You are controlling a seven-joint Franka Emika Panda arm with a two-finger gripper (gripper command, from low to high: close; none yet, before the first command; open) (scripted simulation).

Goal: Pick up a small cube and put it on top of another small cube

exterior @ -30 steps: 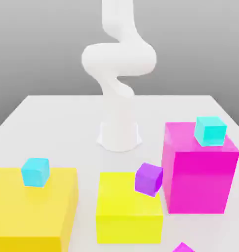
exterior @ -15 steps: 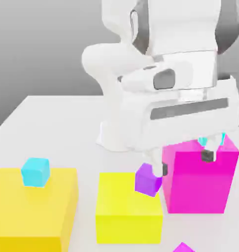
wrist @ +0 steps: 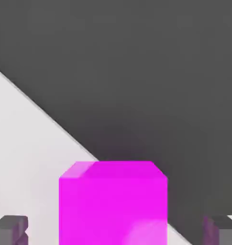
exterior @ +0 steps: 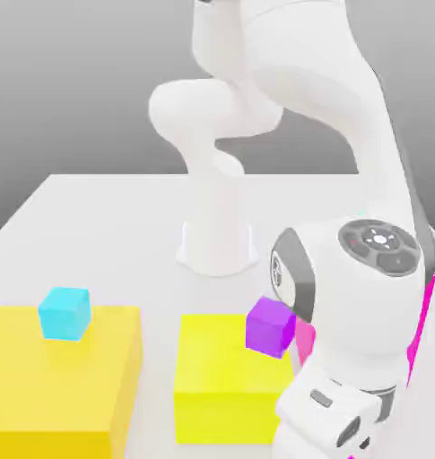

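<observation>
Moved: The arm (exterior: 355,269) has swung down and forward since a second ago. It now stands in front of the big pink block (exterior: 305,342). The blue cube and the purple cube have not moved.
Exterior view, blue cube: The little blue cube (exterior: 64,312) sits on top of the big yellow block (exterior: 50,385) at the exterior view's left. I think this is the cube to stack on. It is well apart from the arm's hand.
Exterior view, purple cube: The little purple cube (exterior: 272,326) sits at the corner of the middle yellow block (exterior: 225,381), just beside the arm.
Exterior view, danger: The arm could bump the purple cube when it lifts, because the wrist is so near it.
Hand view, pink cube: The little pink cube (wrist: 113,203) rests on the white table (wrist: 22,143), close to the table's edge.
Hand view, jaws: The gripper (wrist: 116,232) is partly open. One of the fingers (wrist: 10,230) stands on each side of the pink cube, with a gap on both sides. It holds nothing yet.
Hand view, danger: If one finger touches first, it could push the cube sideways or turn it. The cube could then slip out, or slide off the edge nearby.
Later danger: A crooked grip could make the pink cube land off-centre and tip off the blue one.
</observation>
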